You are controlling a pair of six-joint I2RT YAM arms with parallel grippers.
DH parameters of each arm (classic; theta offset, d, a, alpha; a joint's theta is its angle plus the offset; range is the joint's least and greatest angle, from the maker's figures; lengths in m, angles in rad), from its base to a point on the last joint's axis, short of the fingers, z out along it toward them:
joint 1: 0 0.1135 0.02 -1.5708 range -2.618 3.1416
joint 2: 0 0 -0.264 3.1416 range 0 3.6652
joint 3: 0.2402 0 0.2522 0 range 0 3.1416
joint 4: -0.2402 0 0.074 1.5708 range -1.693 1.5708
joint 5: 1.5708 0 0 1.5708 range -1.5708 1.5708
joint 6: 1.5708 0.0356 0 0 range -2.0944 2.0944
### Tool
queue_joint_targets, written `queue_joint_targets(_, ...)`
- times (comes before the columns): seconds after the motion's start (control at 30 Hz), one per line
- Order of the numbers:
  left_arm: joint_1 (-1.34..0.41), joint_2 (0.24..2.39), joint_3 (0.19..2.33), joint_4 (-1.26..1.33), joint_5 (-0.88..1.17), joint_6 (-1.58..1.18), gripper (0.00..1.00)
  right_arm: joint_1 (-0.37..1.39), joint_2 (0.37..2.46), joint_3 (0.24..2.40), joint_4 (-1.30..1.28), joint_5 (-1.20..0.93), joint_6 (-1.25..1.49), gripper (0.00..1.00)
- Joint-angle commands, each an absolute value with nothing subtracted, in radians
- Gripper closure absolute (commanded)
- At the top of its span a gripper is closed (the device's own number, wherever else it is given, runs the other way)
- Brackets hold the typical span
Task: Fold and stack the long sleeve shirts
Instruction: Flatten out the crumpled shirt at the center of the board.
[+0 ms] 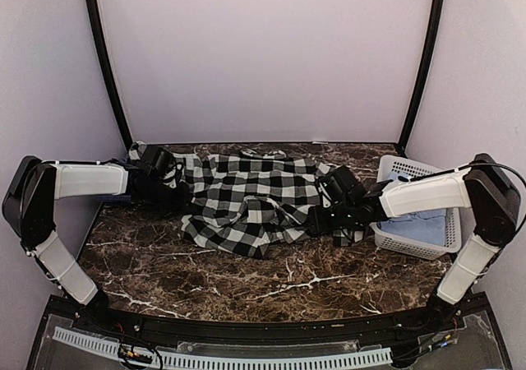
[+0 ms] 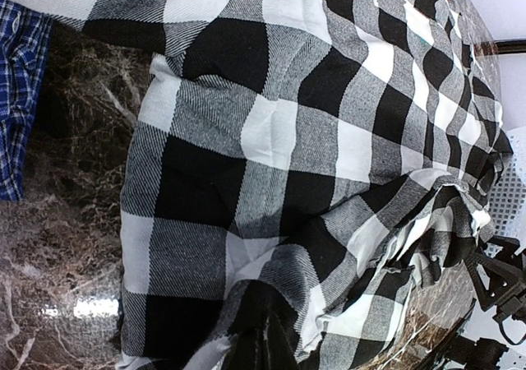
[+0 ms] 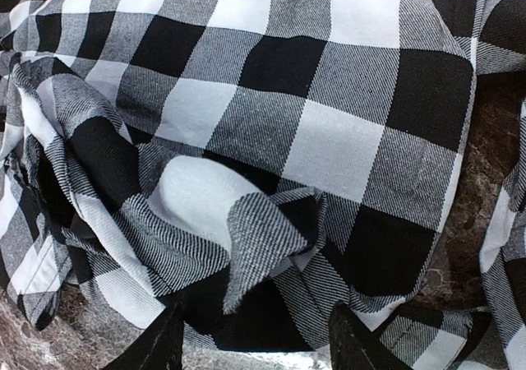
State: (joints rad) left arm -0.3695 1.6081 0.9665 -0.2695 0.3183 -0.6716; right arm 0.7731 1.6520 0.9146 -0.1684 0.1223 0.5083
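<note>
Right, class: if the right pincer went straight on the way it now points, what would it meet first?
The black-and-white checked shirt: a bunched fold of it lies just ahead of the open right pincer, probably almost touching, though depth is hard to judge.

Soft even light, top view a bit mushy. Small white glare on the marble table [image 2: 94, 307] left of the checked shirt [image 2: 312, 164], weave crisp close-up.

We see checked shirt [image 3: 312, 123] filling view, black-and-white, rumpled, folds bunched near left. Right tool [image 3: 259, 349] at near edge, fingers [image 3: 160, 345] spread apart, cloth edge just beyond tips. Dark marble worktop [image 3: 497, 131] shows right.
</note>
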Motion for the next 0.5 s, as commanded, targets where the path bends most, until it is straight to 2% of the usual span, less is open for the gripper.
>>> queue_joint_targets(0.0,-0.37,1.586,0.981,-0.259,0.337,-0.654,1.0,0.74,1.66,0.896,-0.016,-0.015,0.55,0.43)
queue_joint_targets(0.17,-0.37,1.584,0.982,-0.266,0.344,-0.649,1.0,0.722,1.718,0.928,0.055,-0.063,0.578,0.45)
queue_joint_targets(0.23,-0.37,1.582,0.979,-0.27,0.348,-0.646,1.0,0.722,1.738,0.944,0.063,-0.077,0.593,0.5)
queue_joint_targets(0.33,-0.37,1.575,0.972,-0.277,0.357,-0.644,1.0,0.723,1.758,0.969,0.043,-0.091,0.607,0.64)
queue_joint_targets(0.47,-0.37,1.538,0.95,-0.33,0.392,-0.64,1.0,0.722,1.715,1.001,-0.071,-0.093,0.613,0.95)
